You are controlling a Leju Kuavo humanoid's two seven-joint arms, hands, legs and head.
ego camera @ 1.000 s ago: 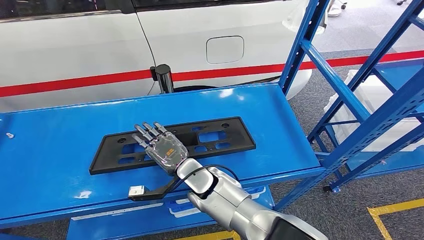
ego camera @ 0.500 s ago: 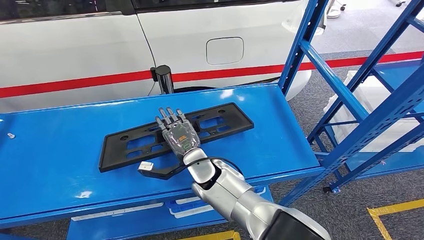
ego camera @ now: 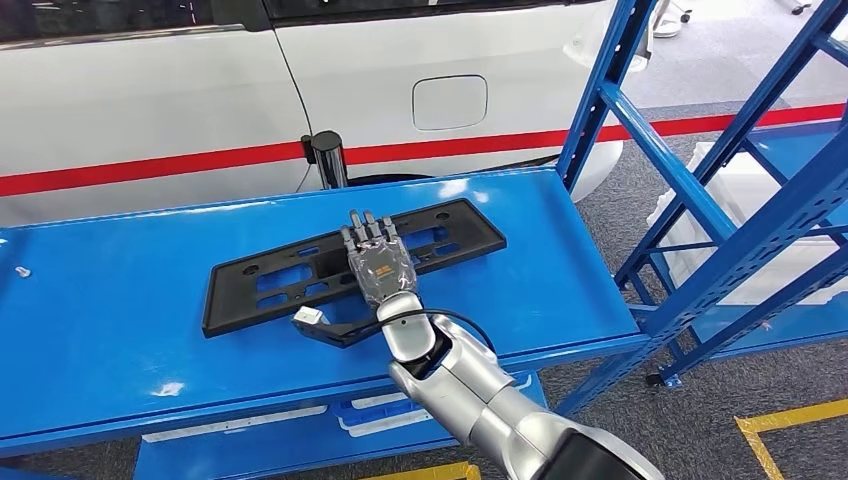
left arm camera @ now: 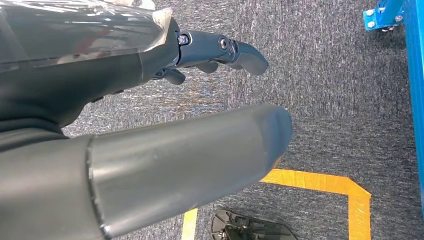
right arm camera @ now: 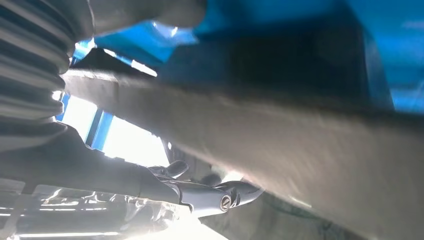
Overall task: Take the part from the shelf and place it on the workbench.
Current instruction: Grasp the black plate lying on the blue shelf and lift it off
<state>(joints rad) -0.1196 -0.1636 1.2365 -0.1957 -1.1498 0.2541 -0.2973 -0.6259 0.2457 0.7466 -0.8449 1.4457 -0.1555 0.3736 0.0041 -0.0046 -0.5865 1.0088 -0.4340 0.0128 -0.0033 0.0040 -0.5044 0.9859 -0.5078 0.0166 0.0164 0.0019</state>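
Observation:
The part (ego camera: 450, 235) is a long, flat black plate with cut-outs, lying slantwise across the blue workbench (ego camera: 120, 290). My right hand (ego camera: 378, 262) reaches over its near edge at the middle, fingers stretched flat on top. In the right wrist view the part's edge (right arm camera: 280, 135) runs as a broad band between the thumb and the darker fingers (right arm camera: 220, 197), so the hand grips it. My left hand (left arm camera: 220, 50) hangs over the grey carpet with its fingers loosely apart, holding nothing.
A white car (ego camera: 150, 90) with a red stripe stands just behind the bench, a black post (ego camera: 327, 157) at the bench's far edge. A blue shelf rack (ego camera: 700, 200) rises at the right. Yellow tape (ego camera: 790, 420) marks the floor.
My right hand has pushed forward toward the car and slightly right, and the part has moved with it, farther onto the bench, its right end swung away from me.

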